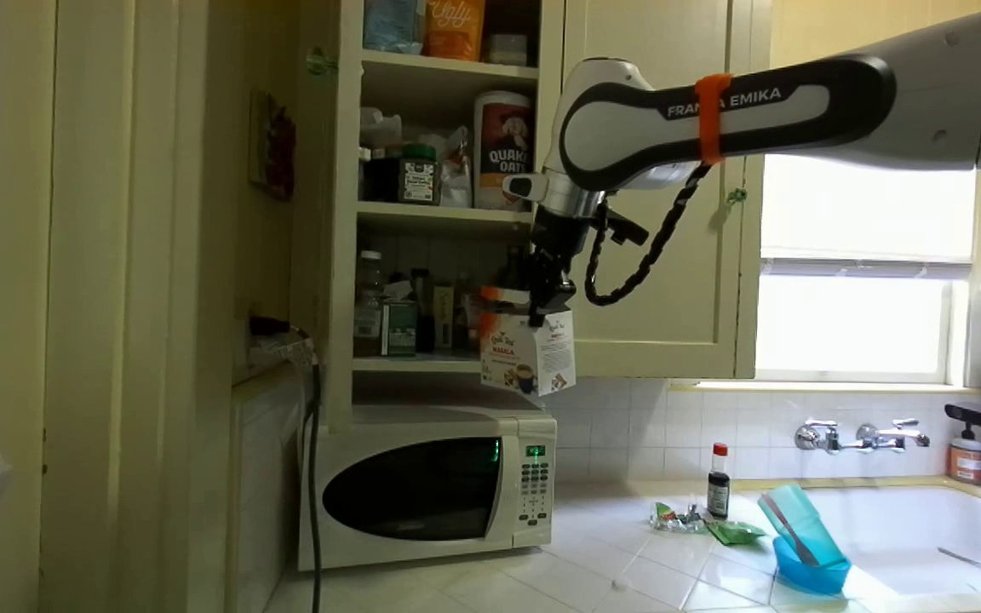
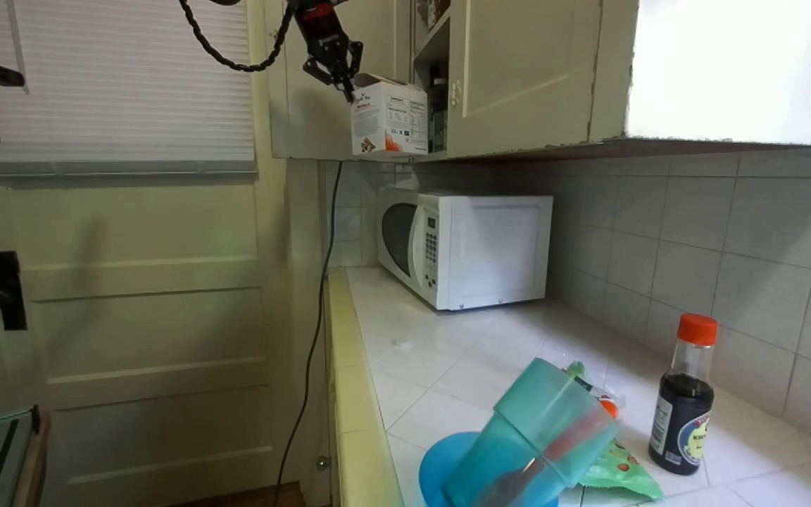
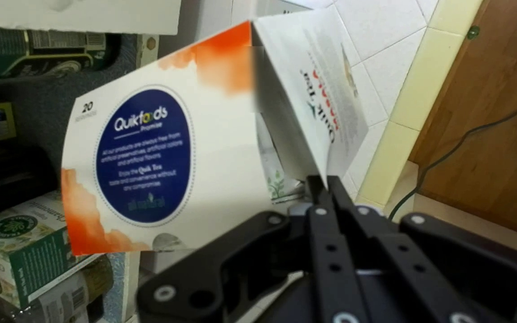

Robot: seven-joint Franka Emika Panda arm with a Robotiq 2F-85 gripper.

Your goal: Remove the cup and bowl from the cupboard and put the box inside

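Clamped on! I had the box point(image 1: 509, 351) in my end effector point(image 3: 326, 182), in front of the cupboard point(image 1: 444, 210), while cup point(image 1: 804, 518) and bowl point(image 1: 810, 580) sat at the box's four o'clock in an exterior view

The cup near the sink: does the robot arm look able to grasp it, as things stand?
Probably not yet: the gripper pinches the box by the cupboard and would need to release it first. The upper end of the cup looks uncovered.

White microwave point(image 1: 422, 498) on a tiled counter point(image 1: 469, 589).
Above it, an oats canister point(image 1: 503, 140); before its left edge, a dark cable point(image 1: 315, 485); to its right, a red-capped bottle point(image 1: 718, 487), green packet point(image 1: 735, 534) and faucet point(image 1: 872, 437).
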